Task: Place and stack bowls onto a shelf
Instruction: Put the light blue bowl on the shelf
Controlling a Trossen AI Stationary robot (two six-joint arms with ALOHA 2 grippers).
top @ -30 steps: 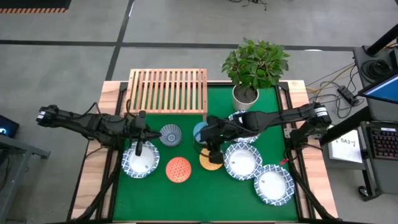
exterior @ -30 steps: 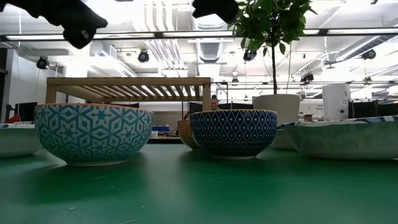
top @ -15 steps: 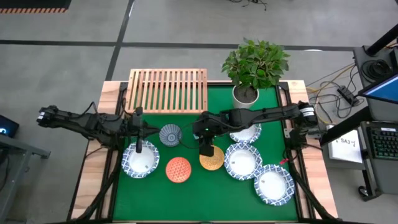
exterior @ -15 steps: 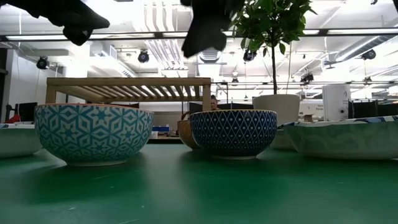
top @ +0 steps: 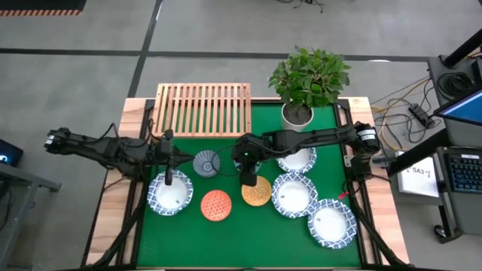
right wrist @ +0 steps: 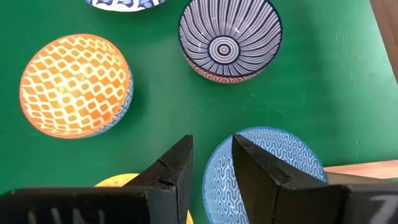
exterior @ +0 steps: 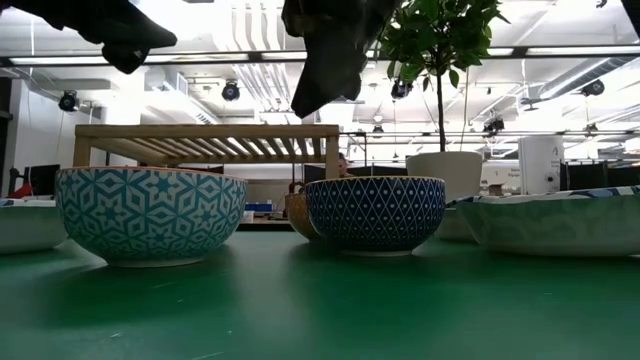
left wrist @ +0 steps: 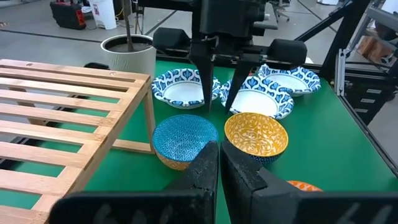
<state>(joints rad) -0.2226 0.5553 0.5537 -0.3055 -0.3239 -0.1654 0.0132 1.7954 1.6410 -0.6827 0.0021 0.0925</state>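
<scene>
Since a second ago, the right gripper (top: 247, 175) has slid away from the white bowls and now hangs over the light blue bowl (right wrist: 268, 171), which sits just in front of the shelf (top: 203, 110). Its fingers (left wrist: 233, 87) are partly open and hold nothing. The yellow-orange bowl (top: 256, 192) sits right beside the light blue bowl, farther from the shelf. The grey-blue bowl (top: 206, 162) is near the shelf too, and the red-orange bowl (top: 216, 205) is farther out. The left gripper (top: 167, 177) is closed and empty, above a white bowl (top: 170, 194). Nothing sits on the shelf.
</scene>
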